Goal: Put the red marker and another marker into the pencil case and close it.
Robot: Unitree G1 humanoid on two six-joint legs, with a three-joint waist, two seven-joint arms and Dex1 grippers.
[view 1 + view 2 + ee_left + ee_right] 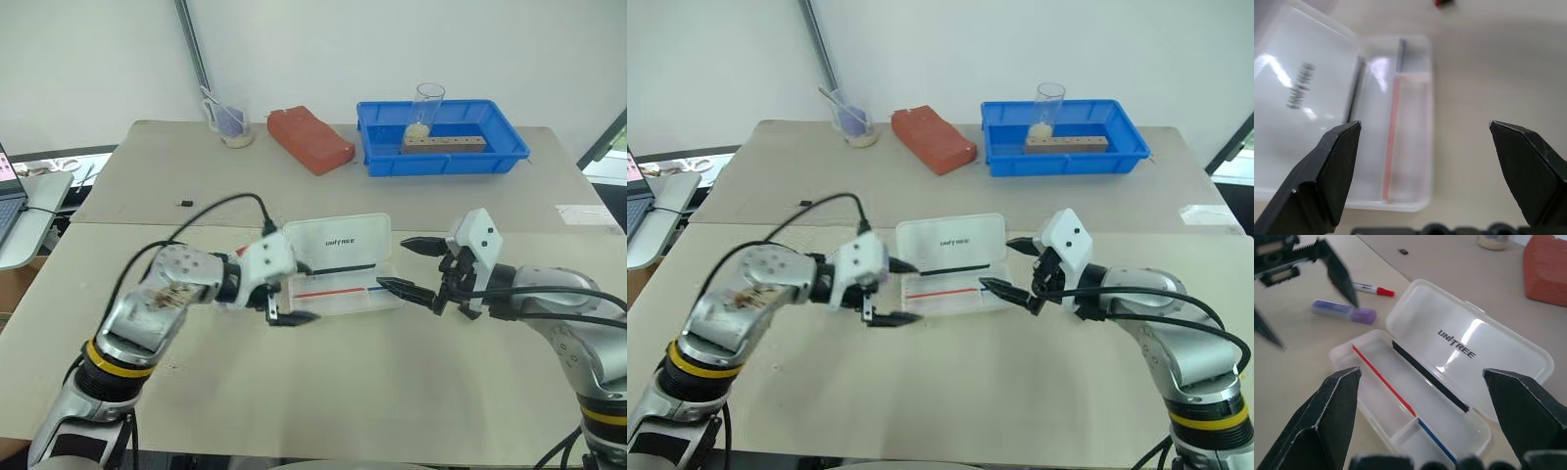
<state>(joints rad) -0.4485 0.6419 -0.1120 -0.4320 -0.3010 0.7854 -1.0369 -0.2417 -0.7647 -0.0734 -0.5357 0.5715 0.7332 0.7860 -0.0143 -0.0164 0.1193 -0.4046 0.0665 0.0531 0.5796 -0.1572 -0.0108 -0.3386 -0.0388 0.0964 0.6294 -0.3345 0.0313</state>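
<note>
Pencil case (343, 264) is seen lying open near the middle of the worktop (323, 382), its lettered lid folded back on the far side and its tray toward the robot. Only a thin red stick, a blue one and a black strip are seen in the tray; neither marker is inside.

Nearest, the left pincer (294, 291) is held spread wide at the case's left end, with nothing between its fingers. The right pincer (419, 266) is likewise held wide open and empty at the case's right end.

In the right wrist view, the red marker (1373, 289) and the purple marker (1343, 311) are seen lying on the worktop just beyond the case's left end, near each other and apart from the case. In the head views they are hidden behind the left arm.

Several risks can be judged from here. The case could be shut empty, since both markers are still outside. The thin red stick could be mistaken for the red marker. The light case could be shoved, or its lid knocked down, if either arm is swung low across it. The round markers could be rolled away by a glancing finger.

Farther back, a red brick-like block (312, 140), a blue tray (441, 147) and a cup (229, 122) stand well clear.
</note>
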